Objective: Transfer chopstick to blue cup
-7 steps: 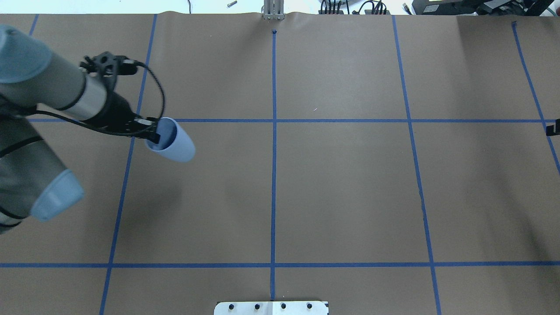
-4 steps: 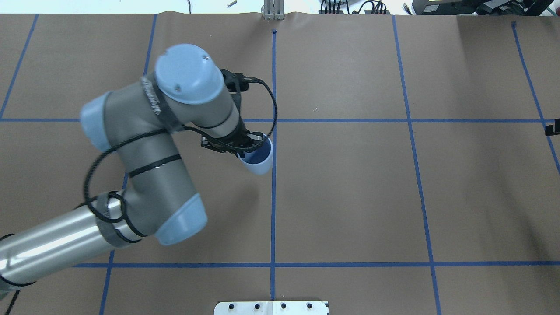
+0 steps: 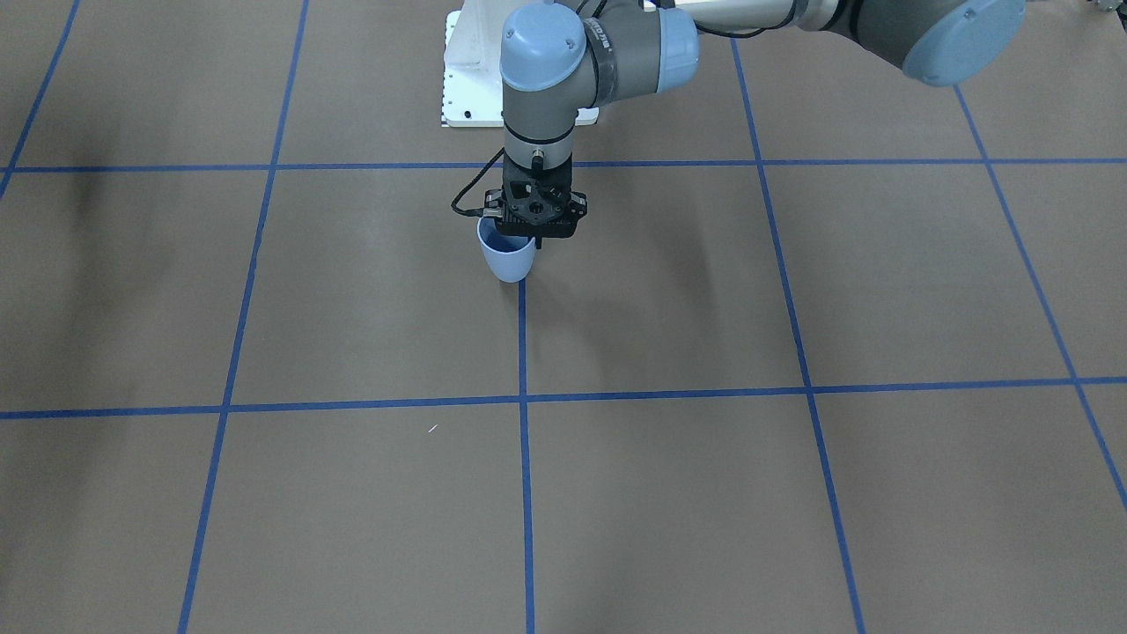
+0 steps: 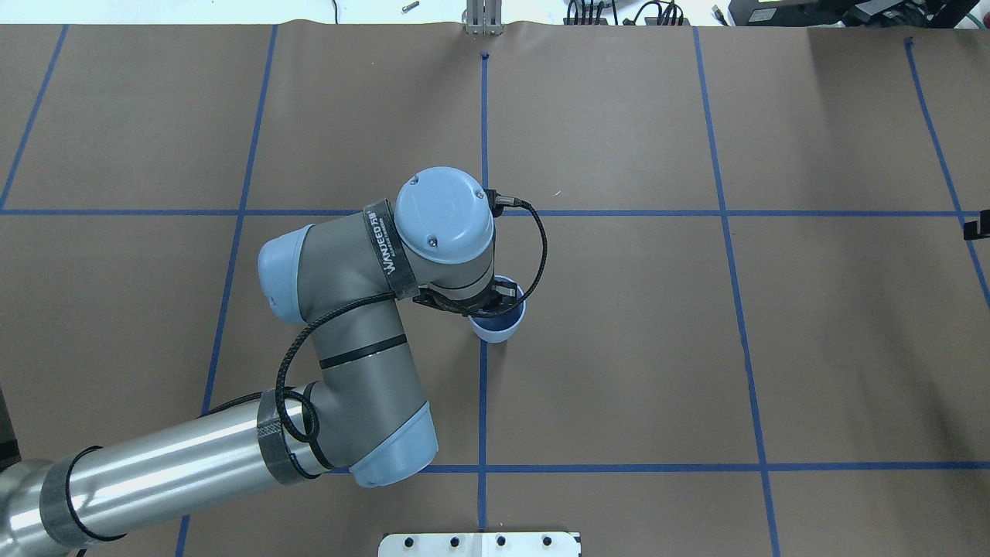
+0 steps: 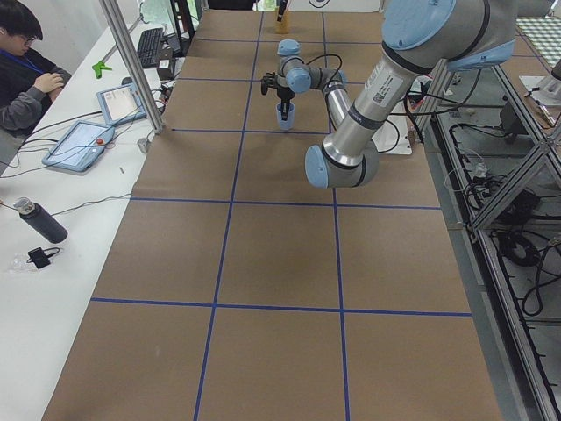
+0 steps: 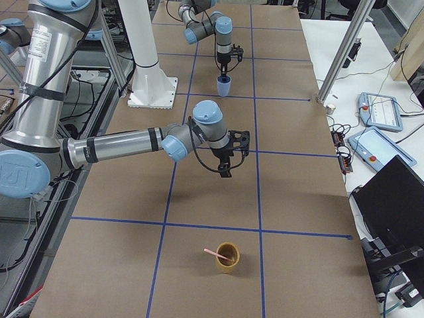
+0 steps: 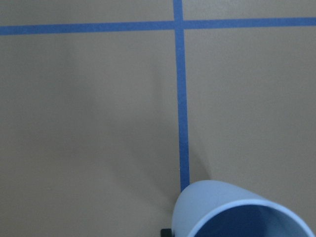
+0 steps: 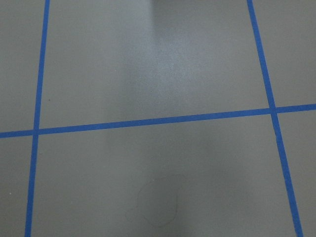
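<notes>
left gripper (image 3: 533, 239): points straight down and is clamped on the rim of the blue cup, one finger inside the wall and one outside.
blue cup (image 3: 508, 260): upright, mouth up, hanging from that grip on its rim, at the middle of the table (image 4: 619, 348). its base is over a blue tape line (image 3: 524, 352). i cannot tell if the base touches the paper.
blue cup, contents: the overhead view shows a black finger dipping inside the rim. the wrist view shows a pale outer wall and a dark blue inner wall; the bottom is out of frame.
chopstick (image 6: 212, 252): salmon-pink and leaning. its lower end is inside the tan cup and its upper end sticks out over the rim. it shows only in the exterior right view, well apart from the blue cup.
tan cup (image 6: 227, 264): a small mustard-brown cup standing upright on the paper at the table's end on the robot's right, holding the chopstick.
right gripper (image 6: 225, 171): hangs over the table between the tan cup and the blue cup. i cannot tell whether its fingers are parted or closed. its wrist camera shows only brown paper and crossing tape lines.
bench beside the table: a seated person (image 5: 26, 70), two tablets and a dark bottle (image 5: 40, 222).
</notes>
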### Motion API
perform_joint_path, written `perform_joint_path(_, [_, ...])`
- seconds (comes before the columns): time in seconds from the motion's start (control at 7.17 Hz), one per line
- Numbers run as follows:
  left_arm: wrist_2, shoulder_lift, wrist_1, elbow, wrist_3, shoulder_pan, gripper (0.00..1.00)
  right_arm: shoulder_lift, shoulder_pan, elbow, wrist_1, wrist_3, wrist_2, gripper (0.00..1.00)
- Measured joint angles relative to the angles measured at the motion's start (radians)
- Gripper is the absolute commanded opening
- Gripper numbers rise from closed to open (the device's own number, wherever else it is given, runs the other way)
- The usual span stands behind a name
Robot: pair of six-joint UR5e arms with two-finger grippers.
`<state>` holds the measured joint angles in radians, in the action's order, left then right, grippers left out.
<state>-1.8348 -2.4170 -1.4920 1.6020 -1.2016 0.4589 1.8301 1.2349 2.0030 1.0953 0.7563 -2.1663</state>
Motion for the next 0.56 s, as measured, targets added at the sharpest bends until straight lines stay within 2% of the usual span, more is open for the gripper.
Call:
perform_joint_path(0.14, [0.004, 0.001, -0.002, -0.003, 0.002, -0.003, 0.36, 0.0, 0.0, -0.001, 0.0, 0.0, -0.001, 1.0])
perform_joint_path(0.28, [0.006, 0.002, -0.003, -0.004, 0.006, -0.005, 0.79, 0.0, 0.0, -0.001, 0.0, 0.001, -0.001, 1.0])
perform_joint_path(0.42, [0.007, 0.003, -0.003, -0.004, 0.009, -0.006, 0.98, 0.0, 0.0, -0.001, 0.0, 0.001, -0.001, 1.0])
perform_joint_path(0.56, [0.007, 0.004, -0.003, 0.001, 0.017, -0.006, 0.98, 0.0, 0.0, -0.002, 0.0, 0.001, -0.001, 1.0])
